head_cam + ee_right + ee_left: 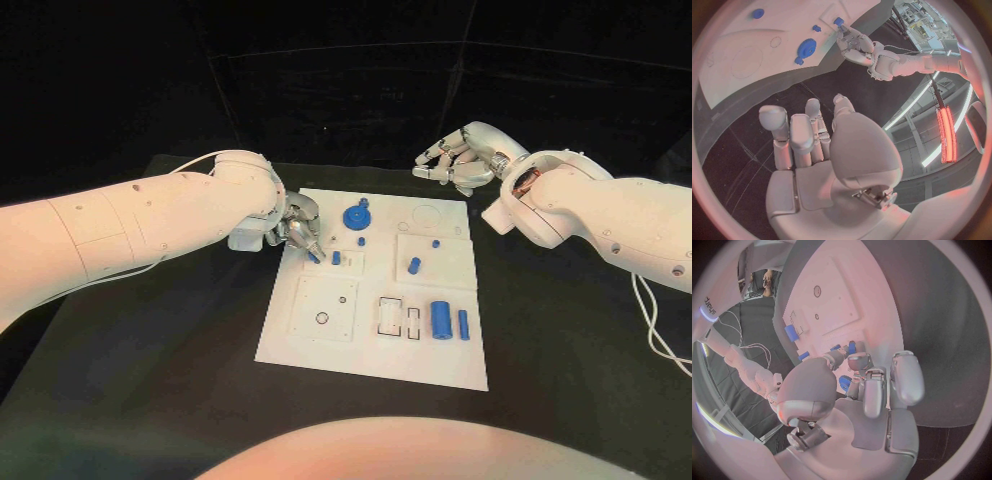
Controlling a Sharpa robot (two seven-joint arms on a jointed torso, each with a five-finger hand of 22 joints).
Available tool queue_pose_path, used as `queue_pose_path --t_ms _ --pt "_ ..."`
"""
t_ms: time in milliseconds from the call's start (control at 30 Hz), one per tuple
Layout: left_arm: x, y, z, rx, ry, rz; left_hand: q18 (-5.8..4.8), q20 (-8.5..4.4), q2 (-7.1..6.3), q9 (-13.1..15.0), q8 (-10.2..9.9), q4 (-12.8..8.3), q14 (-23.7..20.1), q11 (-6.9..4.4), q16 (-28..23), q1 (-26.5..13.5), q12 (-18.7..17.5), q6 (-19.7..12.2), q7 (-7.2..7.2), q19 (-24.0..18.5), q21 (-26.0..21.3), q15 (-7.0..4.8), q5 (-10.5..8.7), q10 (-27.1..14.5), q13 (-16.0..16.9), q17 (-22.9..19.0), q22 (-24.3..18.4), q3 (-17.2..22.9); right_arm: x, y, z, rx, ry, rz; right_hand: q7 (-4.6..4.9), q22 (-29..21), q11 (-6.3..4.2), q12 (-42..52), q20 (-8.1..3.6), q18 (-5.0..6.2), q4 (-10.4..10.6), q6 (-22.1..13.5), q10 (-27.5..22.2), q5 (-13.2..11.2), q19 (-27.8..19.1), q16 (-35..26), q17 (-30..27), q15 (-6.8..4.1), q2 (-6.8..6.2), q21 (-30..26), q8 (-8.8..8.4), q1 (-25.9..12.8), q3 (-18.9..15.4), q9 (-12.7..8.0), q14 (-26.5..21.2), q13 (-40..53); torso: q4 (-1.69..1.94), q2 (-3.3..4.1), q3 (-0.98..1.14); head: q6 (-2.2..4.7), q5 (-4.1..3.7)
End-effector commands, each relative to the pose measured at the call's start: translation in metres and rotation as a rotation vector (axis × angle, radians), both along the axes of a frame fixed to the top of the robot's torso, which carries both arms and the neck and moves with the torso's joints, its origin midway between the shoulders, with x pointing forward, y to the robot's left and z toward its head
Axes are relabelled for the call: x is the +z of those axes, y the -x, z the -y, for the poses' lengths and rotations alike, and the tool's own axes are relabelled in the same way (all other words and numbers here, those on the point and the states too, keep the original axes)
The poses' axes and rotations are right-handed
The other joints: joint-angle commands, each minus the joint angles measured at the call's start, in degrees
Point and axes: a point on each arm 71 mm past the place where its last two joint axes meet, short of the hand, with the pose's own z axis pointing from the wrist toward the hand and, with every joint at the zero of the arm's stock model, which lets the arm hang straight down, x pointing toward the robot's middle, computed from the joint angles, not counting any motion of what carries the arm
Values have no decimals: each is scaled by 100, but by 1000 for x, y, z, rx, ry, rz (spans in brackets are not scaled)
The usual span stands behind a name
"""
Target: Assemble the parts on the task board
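Fingers of the left hand (299, 228) pinch a small blue peg (313, 256) at the task board's (332, 350) left edge; loose hold risks dropping it. Right hand (459, 157) idles, fingers curled, empty.

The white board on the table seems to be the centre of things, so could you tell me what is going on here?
The robot is putting small blue parts together on the white board. Its left robot hand is at the board's left edge, pinching a small blue peg in its fingertips just above the surface. The right robot hand hangs empty over the black table beyond the board's far edge. A blue round disc, a large blue cylinder and several smaller blue pieces lie on the board.
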Motion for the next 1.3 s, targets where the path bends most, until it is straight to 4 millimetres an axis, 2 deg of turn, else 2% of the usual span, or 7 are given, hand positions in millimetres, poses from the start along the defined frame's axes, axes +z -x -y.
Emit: queue_pose_path --t_ms 33,167,467,600,1300 --pt "1 -1 0 3 -4 36 -28 11 60 6 30 -327 585 0 37 -2 17 -43 -10 129 23 32 30 13 7 1510 150 324 1 0 -2 11 -1 7 -13 -6 -2 -22 8 30 9 1 -38 19 -40 -27 -1 -12 67 -39 31 -4 -22 -7 43 -6 -4 5 2 -8 12" --pt "1 0 1 -1 -2 36 -28 11 60 6 30 -327 585 0 37 -2 17 -43 -10 129 23 32 30 13 7 1510 150 324 1 0 -2 11 -1 6 -13 -6 -2 -22 8 30 9 1 -38 19 -40 -27 -1 -12 67 -39 31 -4 -22 -7 43 -6 -9 7 4 -29 16" --pt "0 2 2 -5 -3 30 -28 11 60 6 30 -327 585 0 37 -2 17 -43 -10 129 23 32 30 13 7 1510 150 324 1 0 -1 10 -1 6 -13 -6 -2 -22 8 30 9 1 -38 19 -40 -27 -1 -12 67 -39 31 -4 -22 -7 43 -6 -6 5 7 -11 5" --pt "-1 3 2 -10 -7 23 -28 11 60 6 30 -327 585 0 37 -2 17 -43 -10 129 23 32 30 13 7 1510 150 324 1 0 -2 11 -1 6 -13 -6 -2 -22 8 30 9 1 -38 19 -40 -27 -1 -12 67 -39 31 -4 -22 -7 43 -6 -10 -2 5 -30 6" --pt "-3 5 0 -20 -23 -3 -31 6 75 23 51 -342 585 -7 37 17 20 -32 -18 134 36 26 30 16 7 1510 161 308 1 0 -1 10 -1 6 -13 -6 -2 -22 8 30 9 1 -38 19 -40 -27 -1 -12 67 -39 31 -4 -22 -7 43 -6 -9 3 2 -40 1"
